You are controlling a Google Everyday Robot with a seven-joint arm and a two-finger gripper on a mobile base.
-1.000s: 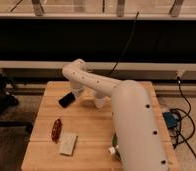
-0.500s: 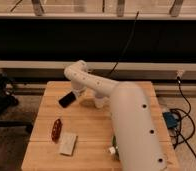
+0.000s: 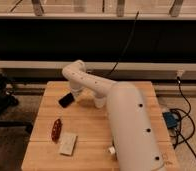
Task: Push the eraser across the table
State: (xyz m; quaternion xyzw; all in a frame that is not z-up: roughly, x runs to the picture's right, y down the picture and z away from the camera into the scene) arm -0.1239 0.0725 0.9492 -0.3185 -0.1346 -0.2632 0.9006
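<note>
Bulky white rounded arm (image 3: 126,120) (small dark dots along it), gripper (image 3: 73,94) at the far end.

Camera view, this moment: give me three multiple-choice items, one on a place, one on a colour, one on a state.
1. Where does the eraser lie on the table?
A far left part
B near right corner
C near left corner

2. What colour is the eraser?
A white
B black
C red

3. How does the gripper stand to the eraser?
A high above it
B across the table from it
C low, right beside it

Answers: 1 A, it lies by the far left edge. 2 B, it shows dark against the pale wood. 3 C, the arm's tip comes down next to it.
</note>
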